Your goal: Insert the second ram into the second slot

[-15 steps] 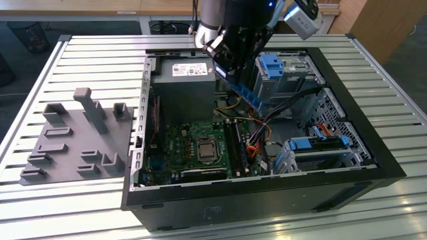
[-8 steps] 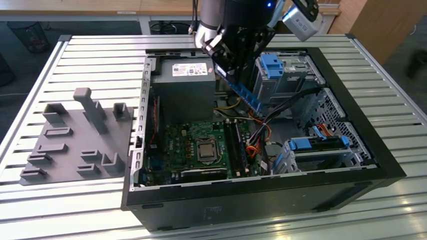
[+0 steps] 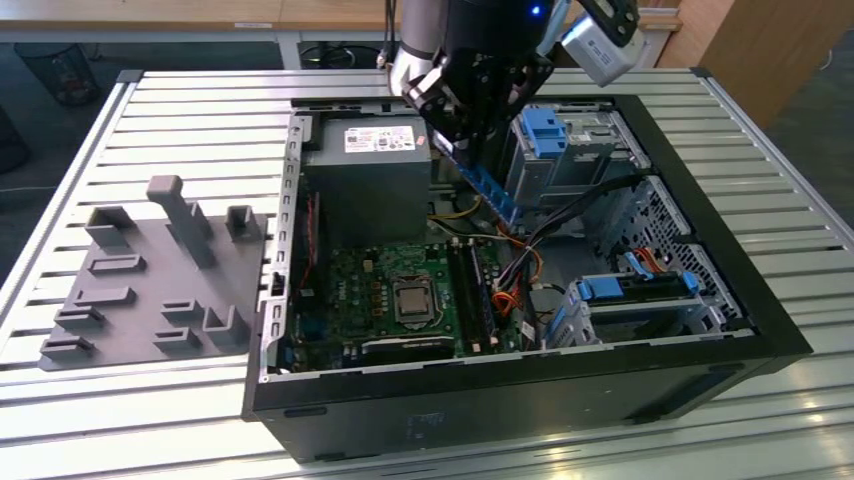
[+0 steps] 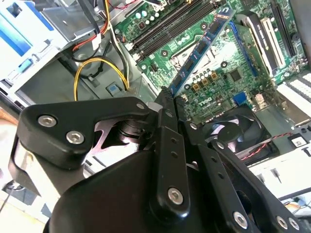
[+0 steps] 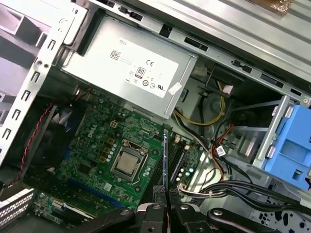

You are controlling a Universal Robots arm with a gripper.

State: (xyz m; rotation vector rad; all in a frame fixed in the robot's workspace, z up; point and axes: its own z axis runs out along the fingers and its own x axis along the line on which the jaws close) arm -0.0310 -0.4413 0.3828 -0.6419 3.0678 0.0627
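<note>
While the arm hangs over the open case, what stands on the bench, taken from the exterior view's left? (Auditor)

One grey fixture tray [image 3: 147, 270], well apart from the work. Then one computer case [image 3: 534, 400], lying open. It holds one power supply [image 3: 367, 170] and one motherboard [image 3: 360, 290] with one processor socket [image 3: 411, 300]. The memory slots [image 3: 478, 290] sit just beside the socket, and I cannot fix their number with certainty. Further right, two blue drive caddies [image 3: 547, 130]. (Inspector)

And the tool? (Auditor)

One gripper [image 3: 467, 100], clamped on the second ram [image 3: 497, 195], a single stick pinched at one end. It hangs slanted above the board, seated in no slot, its lower end free. In the second wrist view the stick [image 4: 204, 46] runs out from the gripper [image 4: 167, 94] over the motherboard. In the first wrist view it shows edge-on [image 5: 165, 160], near the slots. (Inspector)

Hazards? (Auditor)

Four, in my judgement.
- **Slant:** a stick arriving tilted would meet the slot corner-first and jam or bend.
- **Hold:** gripped at one end only, it could pivot between the pads under pressing load.
- **Cables:** the black cable bundle [image 3: 587, 200] and the yellow wires [image 4: 99, 73] lie near, and a snag would pull it off line.
- **Spacing:** the slots lie close together, so a small sideways error would put it in the wrong one. (Inspector)
</note>
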